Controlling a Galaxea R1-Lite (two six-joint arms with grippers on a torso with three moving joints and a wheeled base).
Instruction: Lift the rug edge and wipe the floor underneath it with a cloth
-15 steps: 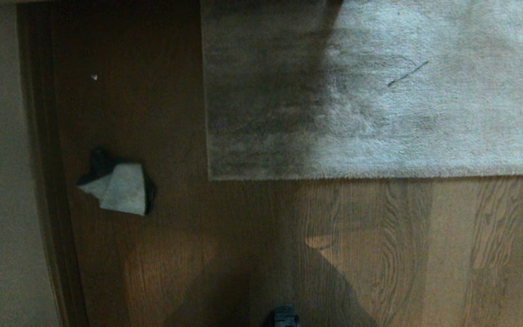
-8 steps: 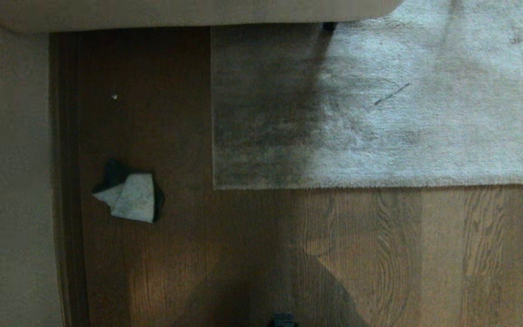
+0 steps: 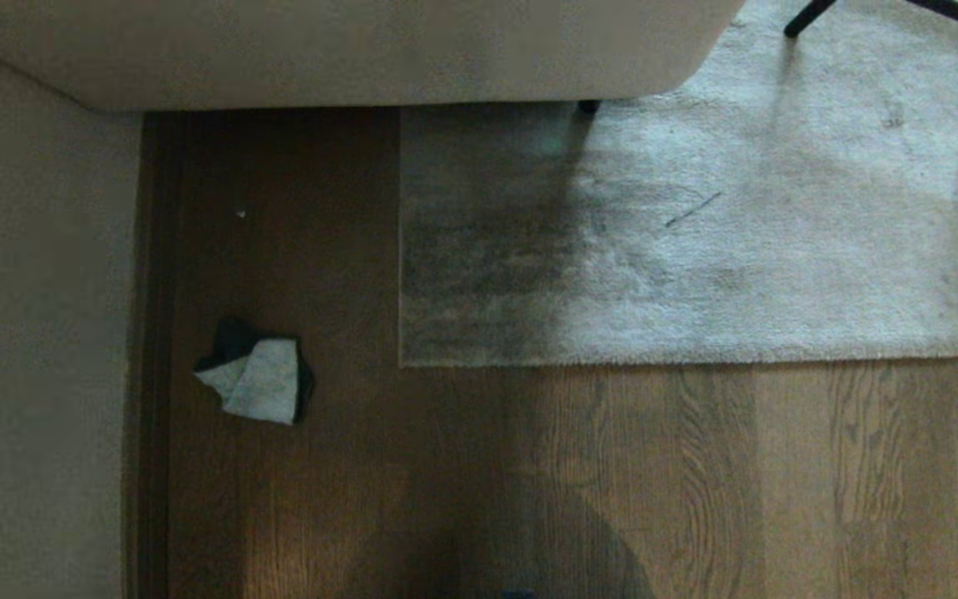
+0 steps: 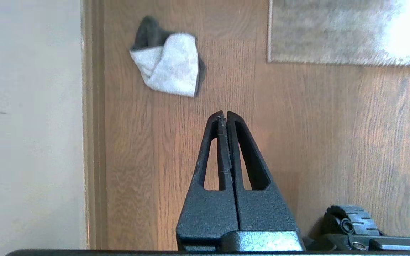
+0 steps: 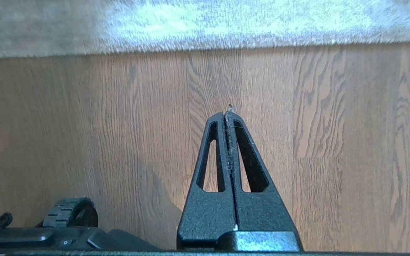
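The cloth lies crumpled on the floor, its white part uppermost and a dark part showing at the far side and along one edge; it sits near the pale wall and the brown baseboard on the robot's left, well apart from the rug. The rug edge runs straight across the planks and meets a square corner that lies flat on the wood, with the cloth off to the left of that corner. The left part of the rug is in deep shadow. At the far side a pale sofa overhangs the rug, with a small dark foot under it, and thin black furniture legs stand on the pile at the far right. The left end effector hangs above bare floor with its fingers pressed together and empty, the cloth ahead of its tips and not touching. The right end effector is likewise closed over bare planks short of the rug edge; a few thin strands, perhaps lint, cling between its fingers. A black wheel of the base shows beside it.
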